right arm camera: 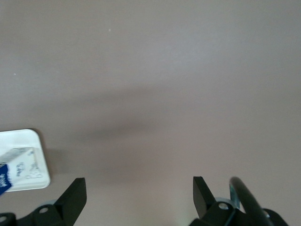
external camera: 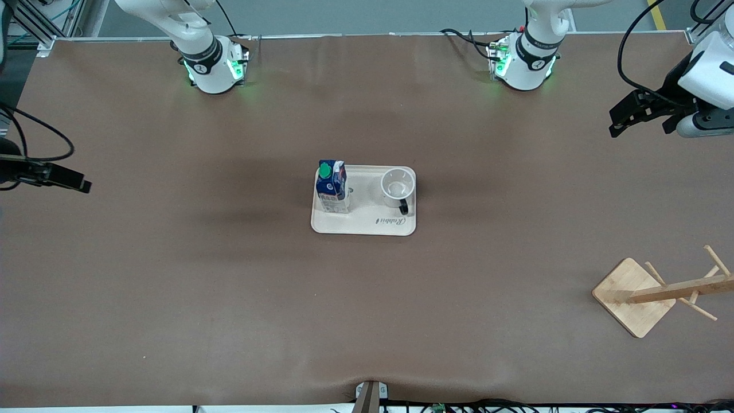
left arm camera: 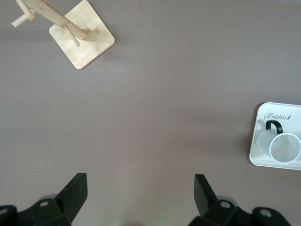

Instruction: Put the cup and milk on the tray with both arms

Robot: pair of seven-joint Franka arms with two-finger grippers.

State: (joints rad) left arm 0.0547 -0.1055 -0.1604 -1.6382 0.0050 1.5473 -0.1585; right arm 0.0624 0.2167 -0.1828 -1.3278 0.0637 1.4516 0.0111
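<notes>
The cream-white rectangular tray point(external camera: 363, 221) lies mid-worktop point(external camera: 172, 275). On it stand the blue-and-white milk carton with a green cap point(external camera: 332, 187), toward the right arm's end, and the small white mug with a black handle point(external camera: 397, 188), toward the left arm's end. The left gripper point(left arm camera: 139, 194) and the right gripper point(right arm camera: 139, 194) hang over bare worktop, jaws spread wide, holding nothing. A bamboo rack point(external camera: 642, 293) stands upright near the left arm's end.
</notes>
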